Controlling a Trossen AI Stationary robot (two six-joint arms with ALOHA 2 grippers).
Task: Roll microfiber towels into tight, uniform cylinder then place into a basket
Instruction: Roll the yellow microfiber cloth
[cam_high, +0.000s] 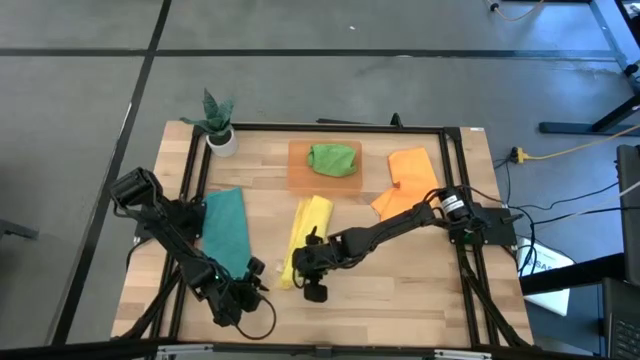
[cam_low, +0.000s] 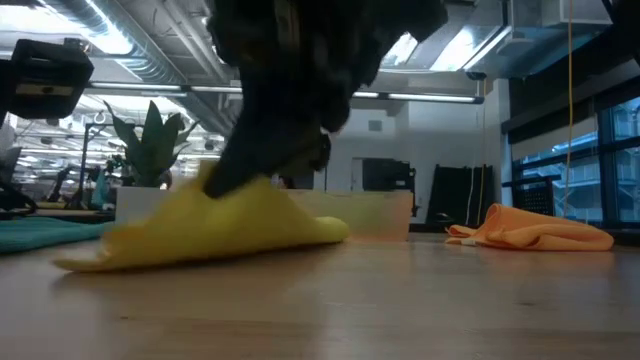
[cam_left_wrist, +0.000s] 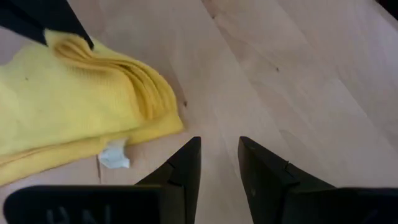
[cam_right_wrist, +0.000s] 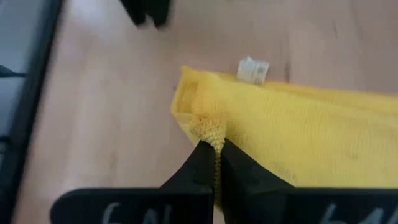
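Now: right claw (cam_right_wrist: 214, 163) pinched tight on the near end of the yellow towel (cam_high: 306, 236), a small tuft of fabric caught between its tips. Towel lying as a long, loosely folded strip on the bench (cam_high: 400, 290), long axis running from the front edge toward the basket (cam_high: 324, 176) at the back. Held end is the front one; the rest trails away toward the basket, flat on the wood, white tag (cam_right_wrist: 253, 69) showing on the edge beside the grip.

Left claw (cam_left_wrist: 217, 158) partly open, empty, low over bare wood just beside that same front end, on the teal-towel side. Teal towel (cam_high: 226, 230) flat near the left arm, untouched. Orange towel lying loosely at the right rear, near the right arm's base. Green towel (cam_high: 334, 158) already bunched in the basket.

Key relation, as a judgement: roll must run along the strip's length, so the pinched end has to turn over and travel toward the basket. Right claw on the towel, left only near it; left better placed to pin or guide the edge than to lead. Strip not yet rolled at all. Risk: single corner pinch likely to twist the roll crooked unless the full width is turned together.
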